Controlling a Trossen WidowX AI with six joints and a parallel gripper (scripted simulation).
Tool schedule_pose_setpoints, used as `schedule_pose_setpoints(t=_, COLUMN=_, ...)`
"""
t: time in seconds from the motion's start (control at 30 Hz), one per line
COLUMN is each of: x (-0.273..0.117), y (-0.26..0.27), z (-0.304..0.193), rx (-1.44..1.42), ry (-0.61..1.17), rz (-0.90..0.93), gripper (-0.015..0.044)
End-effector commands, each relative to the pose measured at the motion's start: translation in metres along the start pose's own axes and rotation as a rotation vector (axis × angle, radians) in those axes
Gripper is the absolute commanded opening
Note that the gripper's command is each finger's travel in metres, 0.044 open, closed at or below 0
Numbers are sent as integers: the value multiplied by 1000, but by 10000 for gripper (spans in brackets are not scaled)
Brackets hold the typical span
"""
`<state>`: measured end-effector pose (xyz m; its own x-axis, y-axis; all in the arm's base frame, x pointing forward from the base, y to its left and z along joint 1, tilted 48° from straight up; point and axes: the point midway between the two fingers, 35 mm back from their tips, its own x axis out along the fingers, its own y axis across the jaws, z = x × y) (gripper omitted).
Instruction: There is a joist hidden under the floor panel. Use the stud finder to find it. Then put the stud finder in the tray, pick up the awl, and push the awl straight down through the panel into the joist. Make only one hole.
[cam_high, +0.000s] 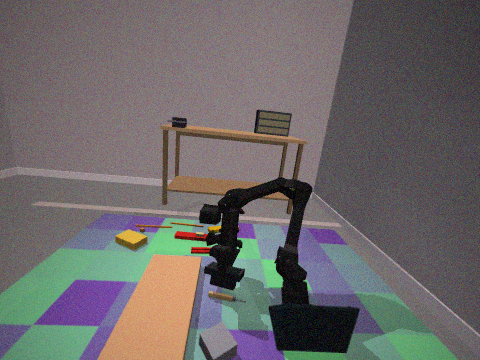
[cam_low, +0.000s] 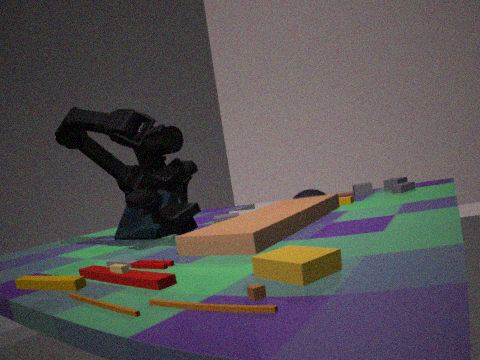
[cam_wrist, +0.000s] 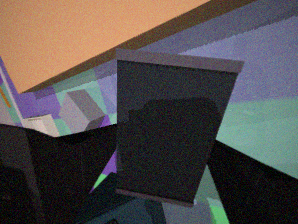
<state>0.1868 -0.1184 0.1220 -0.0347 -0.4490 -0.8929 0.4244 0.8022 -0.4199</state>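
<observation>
The floor panel (cam_high: 160, 300) (cam_low: 260, 220) (cam_wrist: 90, 35) is a long tan board lying on the coloured mat. My gripper (cam_high: 225, 267) (cam_low: 186, 207) (cam_wrist: 162, 134) is shut on the stud finder, a dark block (cam_high: 224, 277) (cam_wrist: 172, 125) held low beside the panel's long side, on the arm's side, not over the panel. The awl (cam_high: 221, 296) lies on the mat just in front of the gripper in the top view, with a tan handle and a thin shaft. I cannot make out a tray for certain. The joist is hidden.
A grey block (cam_high: 218, 342) (cam_wrist: 82, 110) lies beside the panel's near end. A yellow block (cam_high: 131, 239) (cam_low: 297, 265) lies past its far end. Red bars (cam_high: 190, 235) (cam_low: 127, 278), a yellow bar (cam_low: 50, 283) and thin orange sticks (cam_low: 215, 306) lie near there. A workbench (cam_high: 230, 132) stands behind.
</observation>
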Motion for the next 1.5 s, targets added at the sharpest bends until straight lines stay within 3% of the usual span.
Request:
schedule_pose_setpoints(t=0.0, x=-3, y=0, z=1, rx=-2, ry=-14, rz=33, gripper=0)
schedule_pose_setpoints(t=1.47, x=-5, y=-8, z=3, rx=-30, ry=-39, rz=272, gripper=0)
